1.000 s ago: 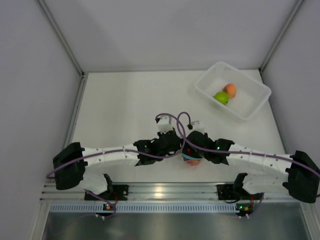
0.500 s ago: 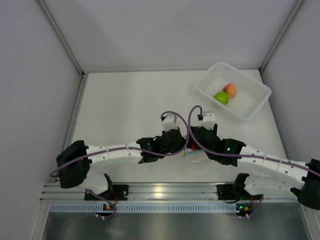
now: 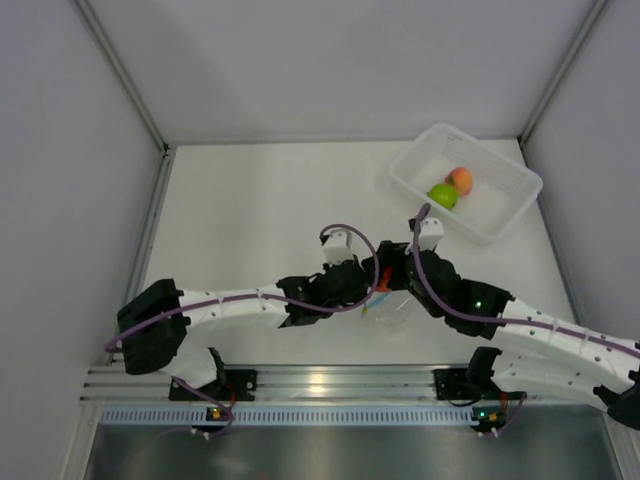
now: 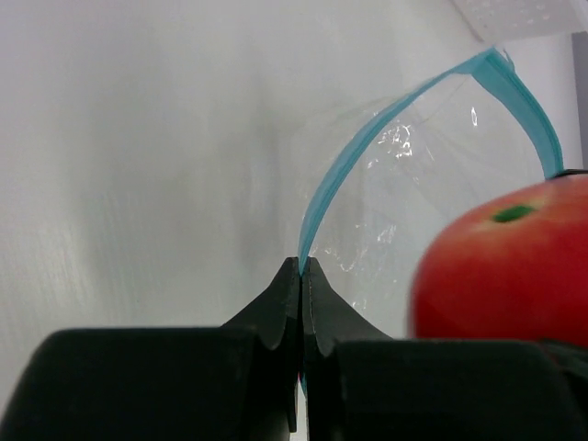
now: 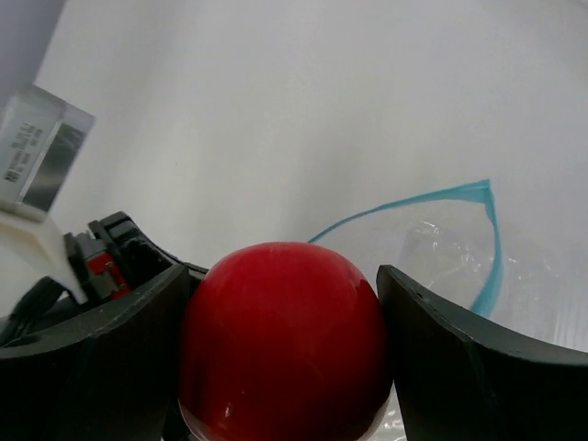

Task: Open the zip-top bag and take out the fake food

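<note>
Fingers [image 5: 441, 358] of the right gripper [image 5: 285, 367] press on either side of the red fruit [image 5: 280, 322], a glossy plastic ball clamped squarely between the two dark pads. Just beyond it, low and to the right in the right wrist view, lies the zip-top bag [image 5: 459, 266], clear and crinkled, its teal zip strip [image 5: 404, 207] bowed into an open arc. Whether the fruit is wholly clear of the bag's mouth cannot be told. The left gripper [image 4: 301, 268] is closed tight on one end of that strip, the tips meeting with only the thin teal edge between them — the strip rises from the pinch and curves up over the clear film, with the red fruit close at the right. From above, the two grippers meet near the middle of the white table [image 3: 250, 220], the bag lying just beneath them on the near side. Well apart, at the far right corner, a translucent white bin [image 3: 505, 215] holds the lime-green fruit [image 3: 442, 195] and the orange-peach fruit [image 3: 461, 180], touching each other.
</note>
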Controlling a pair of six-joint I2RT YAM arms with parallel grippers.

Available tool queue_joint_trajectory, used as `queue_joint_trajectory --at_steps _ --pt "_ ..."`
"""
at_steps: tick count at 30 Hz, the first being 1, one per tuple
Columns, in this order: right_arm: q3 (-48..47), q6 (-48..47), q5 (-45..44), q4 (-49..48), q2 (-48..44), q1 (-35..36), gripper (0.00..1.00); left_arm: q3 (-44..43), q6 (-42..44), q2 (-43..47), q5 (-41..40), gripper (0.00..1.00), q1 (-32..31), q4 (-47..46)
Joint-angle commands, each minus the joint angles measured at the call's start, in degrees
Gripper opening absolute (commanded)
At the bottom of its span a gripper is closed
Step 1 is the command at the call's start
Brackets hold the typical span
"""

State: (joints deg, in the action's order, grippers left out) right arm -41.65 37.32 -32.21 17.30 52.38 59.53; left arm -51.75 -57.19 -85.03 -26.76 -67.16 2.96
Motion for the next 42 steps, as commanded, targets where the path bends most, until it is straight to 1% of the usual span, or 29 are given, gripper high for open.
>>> queue_joint_trajectory --at_steps 1,4,5,6,8,9,11,12,14,15,17,18,21,25,27,28,29,32,33,35,36,37,39,42 --pt "-1.7 0.0 1.5 -4.7 -4.6 0.9 0.48 1.4 -1.7 1.8 -4.7 0.0 0.1 -2.3" --pt "-5.4 -5.1 -2.0 -1.0 -5.5 0.7 0.47 2.8 -1.7 2.9 -6.2 0.0 0.4 -2.3" --pt "-7.9 -6.1 -2.5 0.5 -5.4 0.3 0.47 3.1 -1.7 3.1 -6.3 0.0 0.6 -2.2" --pt "-9.0 -7.3 -2.8 2.6 -5.0 -1.3 0.47 3.2 -1.9 3.2 -6.4 0.0 1.2 -1.3" --pt "-11.5 -10.5 -2.3 3.8 -4.6 -4.3 0.47 3.4 -2.0 3.6 -7.0 0.0 1.8 -0.4" --pt "-12.2 -11.6 -0.2 4.8 -3.8 -8.8 0.48 3.8 -2.1 3.7 -7.2 0.0 2.2 0.4" --pt "-14.2 -13.8 3.0 5.2 -2.5 -15.1 0.48 4.3 -2.2 4.8 -7.3 0.0 2.6 0.7" --pt "-14.7 -14.5 7.1 4.9 -0.5 -22.5 0.47 4.5 -2.1 5.3 -7.4 0.0 2.8 0.8" --pt "-16.8 -16.4 9.9 4.2 2.4 -29.5 0.47 5.3 -2.1 6.7 -7.5 0.0 3.1 1.0" --pt "-17.8 -16.8 11.6 4.4 5.8 -35.6 0.47 5.4 -2.0 7.2 -7.5 0.0 3.3 1.3" --pt "-20.7 -17.1 12.3 4.7 9.2 -40.8 0.47 5.9 -1.7 8.5 -7.6 0.0 3.6 2.2" --pt "-21.6 -16.8 14.0 4.8 12.3 -45.3 0.47 6.0 -1.6 8.9 -7.6 0.0 3.8 2.6" --pt "-24.5 -15.4 19.6 4.1 17.7 -52.5 0.49 6.5 -0.2 10.5 -6.2 0.0 4.4 3.2" --pt "-28.9 -12.8 17.7 3.5 25.4 -57.4 0.5 5.9 1.2 12.5 -4.8 0.0 5.5 6.4" --pt "-30.0 -12.1 19.4 1.4 30.6 -60.4 0.49 5.8 1.5 13.9 -4.4 0.0 6.1 8.6" --pt "-32.2 -11.9 19.5 1.4 32.6 -61.5 0.49 5.6 1.6 15.8 -4.6 0.0 6.2 9.6" --pt "-33.4 -11.6 18.9 2.8 36.7 -62.1 0.49 5.3 2.3 16.9 -4.8 0.0 6.4 11.3" --pt "-36.5 -11.7 15.9 2.9 41.2 -62.5 0.51 4.5 3.7 21.5 -6.8 0.0 6.9 15.2" --pt "-37.3 -11.7 15.4 3.4 43.9 -62.6 0.51 3.9 4.1 22.6 -7.2 0.0 7.1 17.5" --pt "-39.3 -11.6 15.3 4.4 46.4 -63.2 0.52 3.1 4.8 25.8 -8.5 0.0 8.4 20.2" --pt "-39.6 -11.9 14.8 4.5 47.9 -63.3 0.54 2.4 5.1 26.8 -9.3 0.0 8.8 23.0" --pt "-39.8 -12.1 14.8 4.7 48.4 -63.2 0.55 1.8 5.3 28.6 -11.3 0.0 9.1 24.5" --pt "-40.2 -12.6 14.0 5.4 49.7 -63.2 0.63 0.0 6.4 30.4 -13.5 0.0 10.2 29.0" --pt "-41.1 -14.3 15.4 6.5 50.9 -63.3 0.78 -1.4 8.7 31.8 -14.8 0.0 13.1 31.6"
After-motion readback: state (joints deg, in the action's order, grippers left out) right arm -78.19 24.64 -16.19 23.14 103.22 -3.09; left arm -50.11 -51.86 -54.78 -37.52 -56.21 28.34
